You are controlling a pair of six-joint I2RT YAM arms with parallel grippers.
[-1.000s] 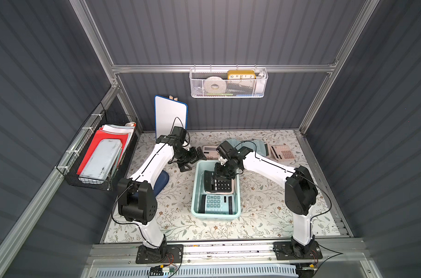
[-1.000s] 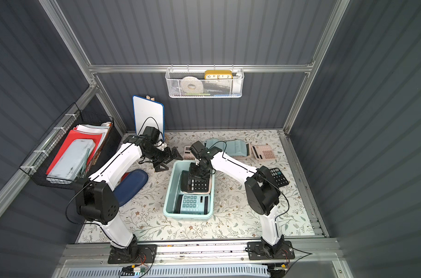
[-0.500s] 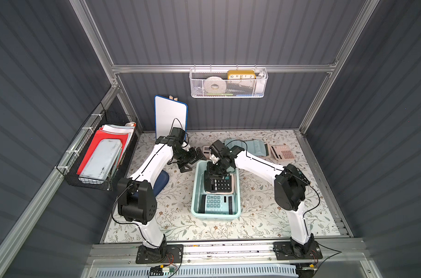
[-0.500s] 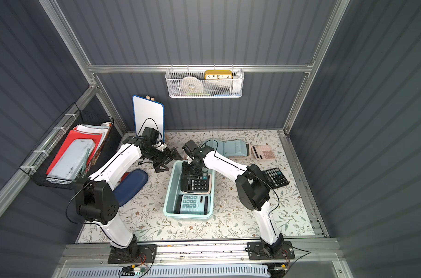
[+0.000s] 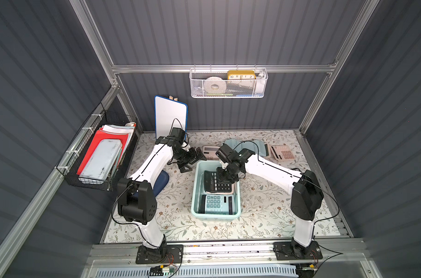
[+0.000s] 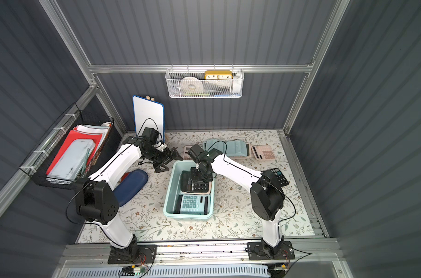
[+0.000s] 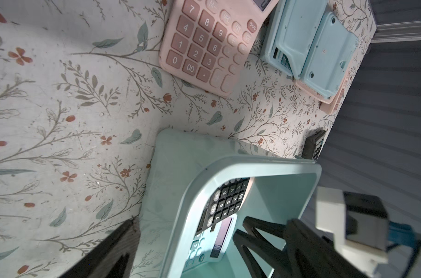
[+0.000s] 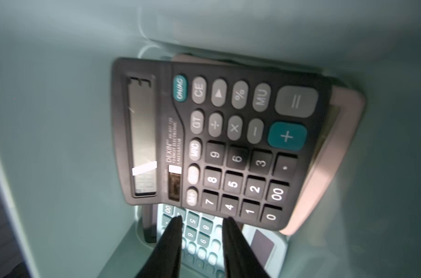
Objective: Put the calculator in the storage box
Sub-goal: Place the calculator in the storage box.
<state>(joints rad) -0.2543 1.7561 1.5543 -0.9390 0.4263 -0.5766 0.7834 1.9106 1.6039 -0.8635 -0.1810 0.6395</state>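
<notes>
Hovering inside the storage box (image 5: pixel 215 216), my right gripper (image 8: pixel 204 218), slightly parted, holds nothing; black calculator (image 8: pixel 228 144) lies beyond its tips (atop a pink one (image 8: pixel 344 144)), floral tabletop (image 5: pixel 264 204) below, grey ribbed walls (image 5: pixel 228 36) around.

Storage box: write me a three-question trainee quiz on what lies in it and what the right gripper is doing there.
1. Multiple choice: which calculator lies topmost at the far end of the storage box?
A) black calculator
B) white calculator
C) yellow calculator
2. True or false: the right gripper is clamped on the black calculator.
3. Fill in: the calculator at the box's near end is ____ in colour.

Key
1. A. It rests on a pink calculator.
2. False. Its jaws stand apart with nothing between them.
3. Light blue: the light blue calculator lies face up there.
</notes>
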